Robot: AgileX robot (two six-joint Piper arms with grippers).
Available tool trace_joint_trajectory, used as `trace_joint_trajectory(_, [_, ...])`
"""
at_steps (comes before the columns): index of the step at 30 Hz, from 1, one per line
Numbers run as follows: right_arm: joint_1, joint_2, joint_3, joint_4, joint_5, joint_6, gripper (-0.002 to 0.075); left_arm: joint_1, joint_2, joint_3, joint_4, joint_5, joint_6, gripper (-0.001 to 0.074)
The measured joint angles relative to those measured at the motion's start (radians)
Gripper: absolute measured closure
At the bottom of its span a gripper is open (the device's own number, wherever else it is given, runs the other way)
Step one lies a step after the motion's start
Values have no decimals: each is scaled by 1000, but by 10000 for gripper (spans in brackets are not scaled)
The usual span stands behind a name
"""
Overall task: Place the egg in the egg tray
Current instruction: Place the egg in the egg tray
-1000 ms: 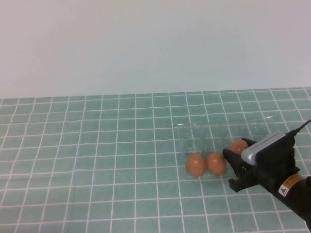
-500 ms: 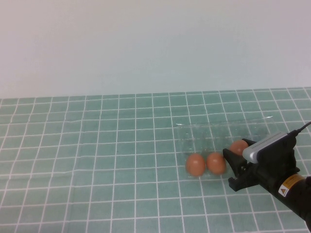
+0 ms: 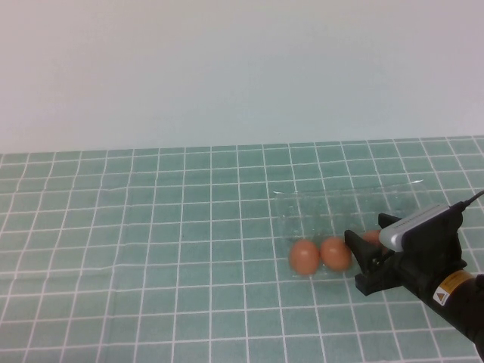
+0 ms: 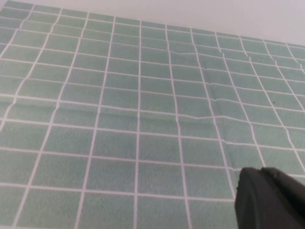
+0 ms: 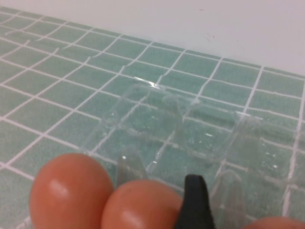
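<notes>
The clear plastic egg tray (image 3: pixel 342 198) lies right of centre on the green checked cloth. Two reddish-brown eggs (image 3: pixel 304 256) (image 3: pixel 336 253) sit side by side in its near row; they also show in the right wrist view (image 5: pixel 71 191) (image 5: pixel 140 207). A third egg (image 3: pixel 370 236) sits low in the tray between the fingers of my right gripper (image 3: pixel 369 240), mostly hidden by them. That gripper is open around it, with a gap between one finger (image 5: pixel 193 202) and the egg (image 5: pixel 276 223). My left gripper (image 4: pixel 265 193) is shut and empty over bare cloth, out of the high view.
The tray's far cups (image 5: pixel 157 114) hold nothing. The cloth (image 3: pixel 151 242) stretches left of the tray. A plain pale wall (image 3: pixel 227 68) stands behind the table.
The third egg has sunk lower between the right gripper's fingers, towards the tray. The near finger has shifted slightly outward. The two eggs in the near row have not moved.
</notes>
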Motion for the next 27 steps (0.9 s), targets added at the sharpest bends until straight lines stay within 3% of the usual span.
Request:
trace_joint_trajectory(5, [0,-21,0,-2,14,0,219,0,0,0,0,0,0,736])
trace_joint_trajectory(8, [0,-90,0,-2,123,0,267,0,0,0,0,0,0,736])
trace_joint_trajectory(11, [0,-202,2,-2,276,0,384,0,0,0,0,0,0,736])
trace_joint_trajectory(14, [0,-344,0,-2,440,0,578,0,0,0,0,0,0,736])
trace_joint_trajectory(16, [0,-438,-10,0,548,0,664,0,0,0,0,0,0,736])
trace_joint_trajectory(21, [0,-656,-17,29,708,-6,718,0,0,0,0,0,0,736])
trace_joint_trajectory(27, [0,-883,-17,107,736,-6,725,0,0,0,0,0,0,736])
